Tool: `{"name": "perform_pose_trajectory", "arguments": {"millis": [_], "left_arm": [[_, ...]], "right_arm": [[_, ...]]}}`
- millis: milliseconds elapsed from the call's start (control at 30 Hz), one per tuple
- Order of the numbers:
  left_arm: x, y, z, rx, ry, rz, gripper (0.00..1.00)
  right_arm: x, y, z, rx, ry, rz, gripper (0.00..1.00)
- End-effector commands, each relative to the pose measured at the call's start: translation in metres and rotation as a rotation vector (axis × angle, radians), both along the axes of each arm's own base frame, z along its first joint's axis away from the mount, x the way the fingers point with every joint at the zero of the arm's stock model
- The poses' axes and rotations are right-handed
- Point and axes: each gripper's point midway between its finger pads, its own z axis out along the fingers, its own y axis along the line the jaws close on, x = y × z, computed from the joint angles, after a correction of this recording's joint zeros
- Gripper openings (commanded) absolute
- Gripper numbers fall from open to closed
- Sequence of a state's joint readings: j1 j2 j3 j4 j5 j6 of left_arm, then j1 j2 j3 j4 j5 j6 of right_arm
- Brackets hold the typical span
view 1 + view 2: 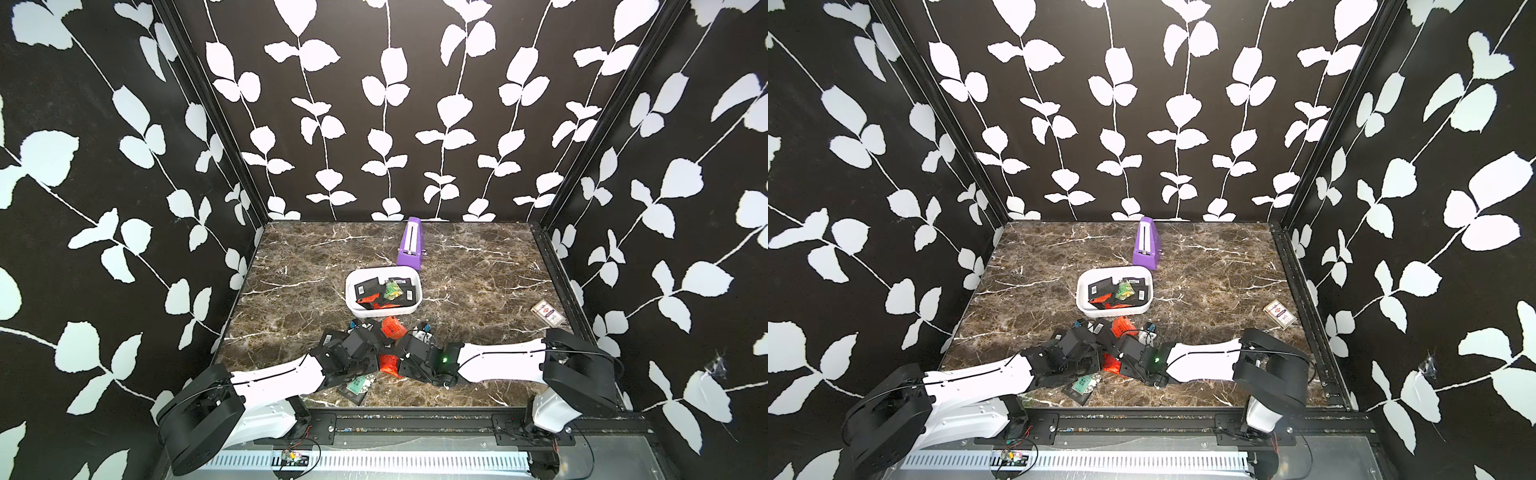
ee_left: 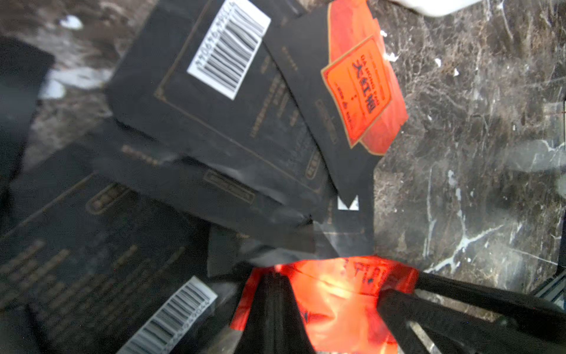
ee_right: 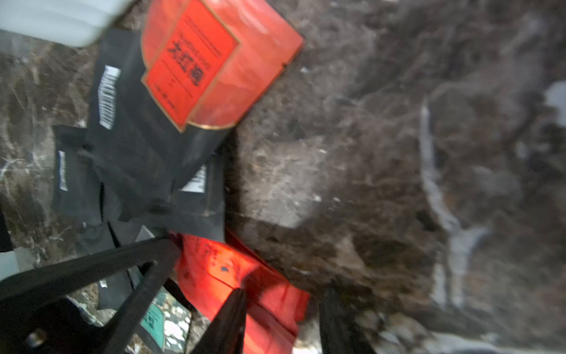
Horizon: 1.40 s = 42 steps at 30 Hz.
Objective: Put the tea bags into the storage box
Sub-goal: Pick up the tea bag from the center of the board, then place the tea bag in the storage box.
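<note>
The left gripper (image 2: 272,275) is pinched tight on one edge of a red-orange tea bag (image 2: 337,294). The right gripper (image 3: 283,295) stands partly parted around the bag's other edge. Best that one gripper alone take the hold, lift clear of the loose tea bags (image 2: 214,107) on the tabletop (image 2: 474,153), then carry it to the storage box (image 1: 384,309) just beyond the pile.

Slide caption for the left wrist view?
Left gripper pinching a red-orange tea bag beside overlapping black sachets on the marble table.
</note>
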<state>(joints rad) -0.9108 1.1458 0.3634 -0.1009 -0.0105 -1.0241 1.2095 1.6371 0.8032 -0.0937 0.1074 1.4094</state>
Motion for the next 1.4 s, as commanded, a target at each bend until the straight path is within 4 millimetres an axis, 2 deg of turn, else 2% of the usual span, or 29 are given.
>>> {"name": "perform_pose_trajectory", "arguments": {"millis": [0,200,333,500,533,600,767,833,967,1067,1133,1167,1267,1367], "left_arm": [[-0.011,0.013,-0.013,0.039,0.045,0.002,0.0],[-0.011,0.011,-0.01,0.029,0.041,-0.006,0.0],[-0.007,0.007,0.002,0.011,0.021,-0.004,0.0],[0.004,0.007,0.038,0.013,-0.045,0.008,0.0],[0.007,0.008,0.045,0.021,-0.061,0.011,0.01],[0.012,0.014,0.064,0.042,-0.103,0.022,0.03],[0.019,0.041,0.091,0.135,-0.184,0.075,0.05],[0.02,0.052,0.098,0.169,-0.215,0.096,0.06],[0.019,0.069,0.105,0.206,-0.234,0.143,0.07],[0.015,0.074,0.101,0.188,-0.22,0.177,0.07],[0.012,0.078,0.095,0.163,-0.207,0.207,0.09],[0.01,0.079,0.091,0.147,-0.202,0.222,0.09],[0.007,0.081,0.082,0.095,-0.195,0.258,0.1],[0.003,0.084,0.075,0.061,-0.186,0.288,0.11]], "right_arm": [[-0.006,-0.002,-0.013,-0.022,0.02,0.007,0.35],[-0.004,0.001,-0.01,-0.021,0.011,0.014,0.15],[-0.002,0.001,0.0,-0.038,-0.006,0.026,0.01],[0.004,-0.008,0.022,-0.108,-0.059,0.052,0.0],[0.006,-0.008,0.039,-0.089,-0.084,0.055,0.0],[0.009,-0.017,0.058,-0.118,-0.116,0.064,0.0],[0.022,-0.037,0.108,-0.127,-0.184,0.075,0.0],[0.03,-0.045,0.127,-0.113,-0.205,0.084,0.0],[0.059,-0.057,0.164,-0.089,-0.237,0.1,0.0],[0.086,-0.055,0.189,-0.043,-0.266,0.107,0.0],[0.104,-0.048,0.196,-0.022,-0.269,0.118,0.0],[0.114,-0.041,0.206,0.007,-0.28,0.127,0.0],[0.138,-0.019,0.213,0.041,-0.285,0.16,0.0],[0.16,0.004,0.205,0.056,-0.261,0.195,0.0]]}}
